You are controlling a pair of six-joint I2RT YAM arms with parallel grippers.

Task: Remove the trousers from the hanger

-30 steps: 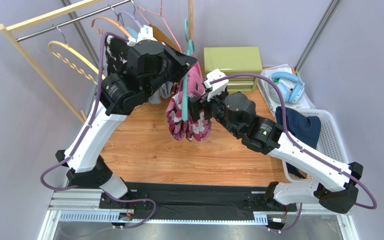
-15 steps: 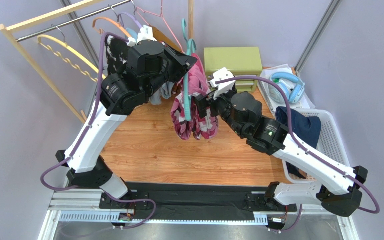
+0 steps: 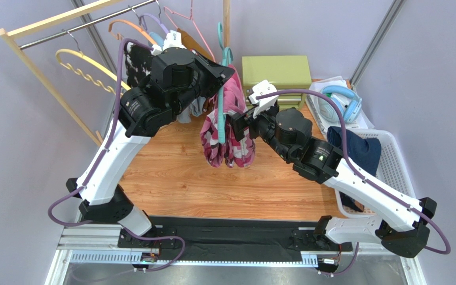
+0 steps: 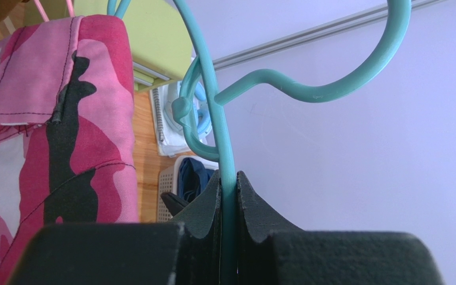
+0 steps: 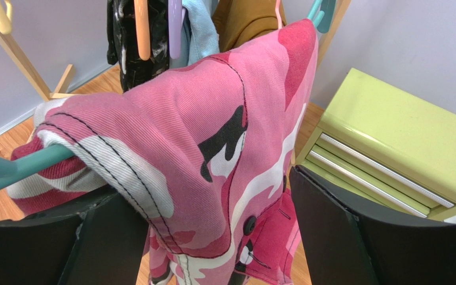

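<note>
The left gripper (image 4: 228, 185) pinched the teal hanger (image 4: 220, 133) tight. The right gripper (image 5: 212, 228) stood wide open, its jaws on both sides of the pink camouflage trousers (image 5: 194, 113).

Left end effector (image 4: 228, 181) is raised and clamped tight; right end effector (image 5: 218, 214) gapes wide.

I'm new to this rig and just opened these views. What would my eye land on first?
First, the pink camouflage trousers, draped over a teal hanger above the wooden table. The left gripper is shut on the hanger's stem, while the right gripper stands open on either side of the trousers. A navy pair lies over the rim of the white basket at the right.
</note>
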